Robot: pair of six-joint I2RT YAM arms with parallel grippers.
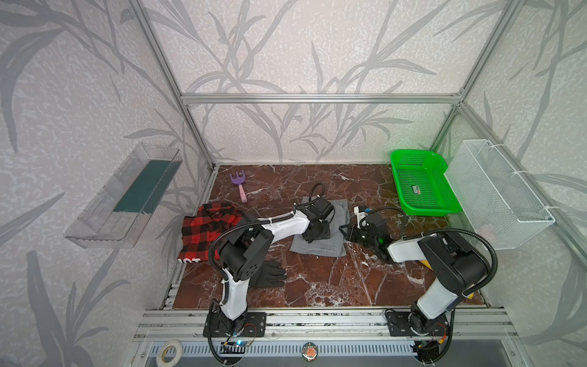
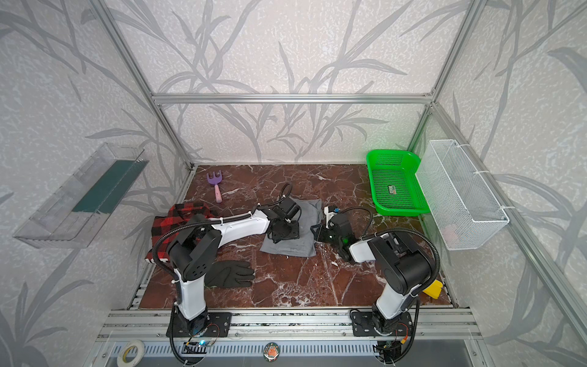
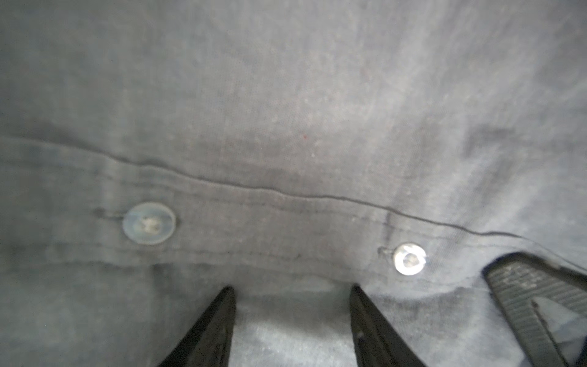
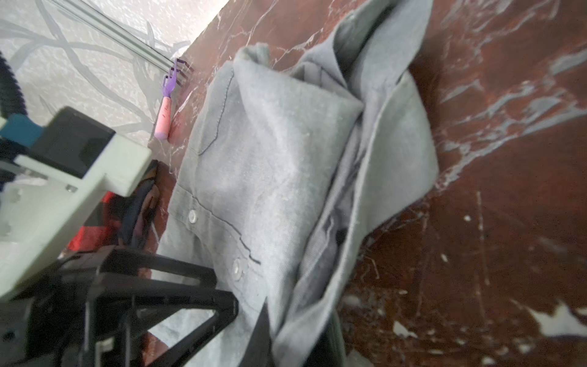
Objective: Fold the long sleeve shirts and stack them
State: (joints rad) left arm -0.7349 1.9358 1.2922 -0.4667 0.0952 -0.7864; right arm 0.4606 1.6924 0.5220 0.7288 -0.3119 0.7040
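Note:
The grey long sleeve shirt (image 1: 317,249) (image 2: 289,246) lies partly folded in the middle of the table. My left gripper (image 1: 314,235) (image 3: 290,292) stands open on top of it, fingertips pressing the cloth beside the button placket. My right gripper (image 1: 344,230) (image 4: 295,336) is at the shirt's right edge. It is shut on a fold of that grey cloth (image 4: 270,159). The red-and-black plaid shirt (image 1: 203,228) (image 2: 162,222) lies crumpled at the left edge, partly hidden behind the left arm.
A black glove (image 1: 270,275) lies in front of the plaid shirt. A purple toy rake (image 1: 238,186) is at the back left. A green basket (image 1: 422,187) and a white wire basket (image 1: 498,197) stand at the right. A yellow object (image 2: 433,289) sits behind the right arm.

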